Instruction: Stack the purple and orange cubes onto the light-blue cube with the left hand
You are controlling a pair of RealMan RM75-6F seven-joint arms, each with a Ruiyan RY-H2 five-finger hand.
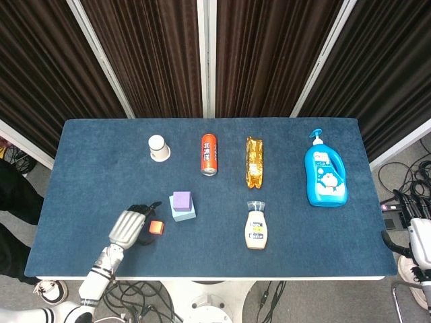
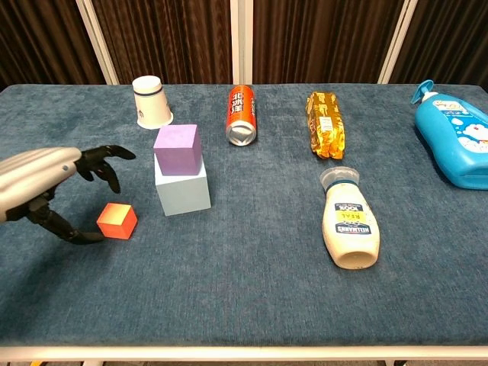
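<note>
The purple cube (image 2: 178, 149) (image 1: 181, 199) sits on top of the light-blue cube (image 2: 183, 192) (image 1: 184, 213), left of the table's middle. The orange cube (image 2: 117, 220) (image 1: 156, 227) rests on the blue cloth just left of that stack. My left hand (image 2: 46, 183) (image 1: 131, 225) is directly left of the orange cube, its dark fingers spread above the cube and its thumb low beside it; nothing is gripped. A pale part of my right hand (image 1: 419, 243) shows past the table's right edge, its fingers unclear.
Along the back stand a white paper cup (image 2: 151, 101), a lying orange can (image 2: 240, 114) and a gold snack packet (image 2: 325, 124). A mayonnaise bottle (image 2: 348, 219) lies right of the stack, and a blue pump bottle (image 2: 454, 133) lies at the far right.
</note>
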